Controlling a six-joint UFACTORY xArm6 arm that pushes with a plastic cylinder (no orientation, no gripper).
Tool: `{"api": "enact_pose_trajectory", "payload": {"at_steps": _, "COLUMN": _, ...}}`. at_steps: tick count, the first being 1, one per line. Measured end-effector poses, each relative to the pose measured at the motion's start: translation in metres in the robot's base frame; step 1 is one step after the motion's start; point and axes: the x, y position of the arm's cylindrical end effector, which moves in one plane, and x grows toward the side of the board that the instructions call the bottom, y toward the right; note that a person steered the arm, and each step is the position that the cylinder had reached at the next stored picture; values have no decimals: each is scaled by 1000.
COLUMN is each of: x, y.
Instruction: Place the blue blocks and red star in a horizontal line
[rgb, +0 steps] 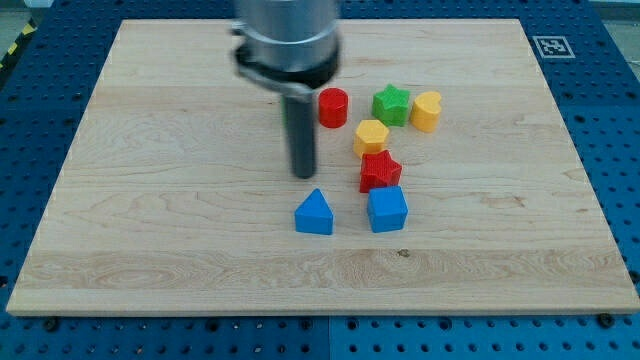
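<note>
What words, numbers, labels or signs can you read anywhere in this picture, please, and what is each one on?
No readable words or numbers anywhere.
One sign only: a black-and-white square marker at the top right corner of the wooden board; it is a pattern, not text.
The blocks bear no markings.

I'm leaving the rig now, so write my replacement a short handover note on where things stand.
My tip sits just above the blue triangular block, touching nothing.
The blue cube-like block lies to that block's right, level with it.
The red star block touches the cube's top edge, out of line.
Done: the two blue blocks form a row.
Left: push the star into that row.
</note>
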Motion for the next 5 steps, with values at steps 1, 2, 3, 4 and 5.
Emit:
{"api": "enact_pose_trajectory", "payload": {"at_steps": 1, "x": 0, "y": 43}}
{"api": "enact_pose_trajectory", "payload": {"at_steps": 2, "x": 0, "y": 64}}
{"api": "enact_pose_trajectory", "payload": {"at_steps": 3, "x": 1, "y": 75}}
{"api": "enact_pose_trajectory", "payload": {"at_steps": 4, "x": 13, "y": 76}}
{"api": "enact_pose_trajectory", "payload": {"at_steps": 5, "x": 17, "y": 76}}
